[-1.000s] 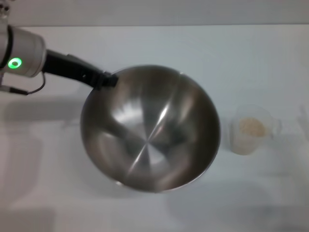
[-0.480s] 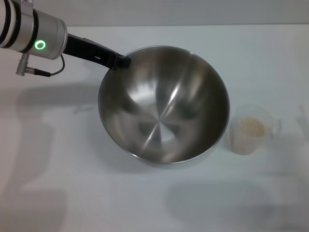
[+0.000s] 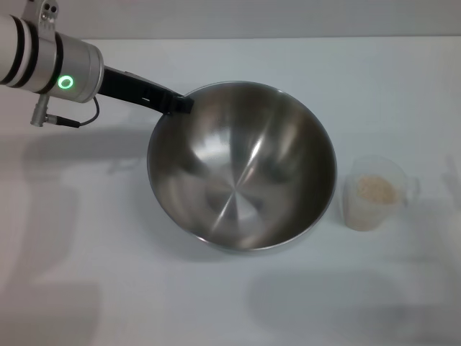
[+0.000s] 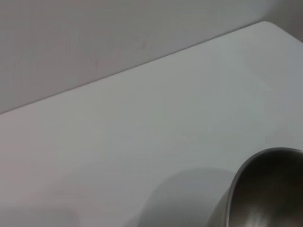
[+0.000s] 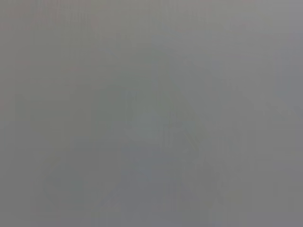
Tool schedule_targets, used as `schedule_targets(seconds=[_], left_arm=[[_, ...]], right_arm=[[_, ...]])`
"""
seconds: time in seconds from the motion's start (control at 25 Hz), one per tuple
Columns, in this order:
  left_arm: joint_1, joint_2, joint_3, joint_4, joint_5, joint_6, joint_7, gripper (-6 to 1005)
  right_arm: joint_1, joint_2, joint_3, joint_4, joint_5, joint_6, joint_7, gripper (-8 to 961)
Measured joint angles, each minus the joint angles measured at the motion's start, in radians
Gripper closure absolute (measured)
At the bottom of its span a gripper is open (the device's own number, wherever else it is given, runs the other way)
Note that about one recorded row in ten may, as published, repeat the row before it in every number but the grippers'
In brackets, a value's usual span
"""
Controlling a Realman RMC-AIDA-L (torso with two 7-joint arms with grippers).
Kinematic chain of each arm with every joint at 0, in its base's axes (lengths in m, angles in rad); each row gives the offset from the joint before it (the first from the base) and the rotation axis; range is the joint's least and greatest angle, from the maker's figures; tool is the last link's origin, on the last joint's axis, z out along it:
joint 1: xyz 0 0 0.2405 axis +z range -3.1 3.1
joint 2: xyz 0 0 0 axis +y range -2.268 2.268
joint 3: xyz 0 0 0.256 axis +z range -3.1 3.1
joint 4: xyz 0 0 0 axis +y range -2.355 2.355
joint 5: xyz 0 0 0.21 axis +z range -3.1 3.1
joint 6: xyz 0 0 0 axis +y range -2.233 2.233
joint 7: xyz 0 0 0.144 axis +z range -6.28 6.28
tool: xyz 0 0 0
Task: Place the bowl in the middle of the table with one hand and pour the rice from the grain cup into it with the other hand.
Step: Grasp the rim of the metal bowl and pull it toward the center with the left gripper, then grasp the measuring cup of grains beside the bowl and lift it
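The large steel bowl (image 3: 242, 166) is near the middle of the white table (image 3: 86, 274), empty inside. My left gripper (image 3: 180, 103) is shut on the bowl's far left rim, its arm reaching in from the upper left. The bowl's rim also shows in the left wrist view (image 4: 265, 189). The clear grain cup (image 3: 374, 193) stands upright to the right of the bowl, a small gap apart, with pale rice (image 3: 376, 189) in it. My right gripper is out of view; the right wrist view shows only plain grey.
The table's far edge (image 3: 288, 37) meets a grey wall behind the bowl. Bare white tabletop lies in front of the bowl and to its left.
My left gripper carried the bowl up and right toward the table's middle, then lowered it slightly. The cup has not moved.
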Motion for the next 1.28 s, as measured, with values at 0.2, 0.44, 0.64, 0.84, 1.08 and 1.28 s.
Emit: schedule_targets(seconds=[0.2, 0.44, 0.64, 0.84, 1.08, 1.28], left_arm=[[0.003, -0.001, 0.002, 0.014, -0.001, 0.030, 0.001, 904], [-0.001, -0.002, -0.001, 0.025, -0.003, 0.039, 0.001, 896], [0.004, -0.002, 0.004, 0.013, -0.016, 0.047, 0.002, 890], [0.018, -0.002, 0.009, -0.030, -0.054, 0.045, 0.023, 715], [0.086, -0.004, 0.007, -0.232, -0.077, 0.066, 0.011, 480], [0.290, -0.005, 0.149, -0.529, -0.058, 0.361, 0.021, 252]], right_arm=[[-0.001, -0.001, 0.000, -0.001, 0.000, 0.000, 0.000, 115], [-0.002, -0.001, 0.000, -0.001, 0.000, 0.000, 0.000, 115], [-0.001, -0.001, 0.000, -0.001, 0.000, 0.000, 0.000, 115], [-0.002, -0.001, 0.000, -0.001, 0.000, 0.000, 0.000, 115], [-0.005, -0.001, 0.001, -0.001, 0.000, 0.000, 0.000, 114], [-0.009, -0.001, 0.002, -0.001, 0.000, -0.008, 0.000, 114]])
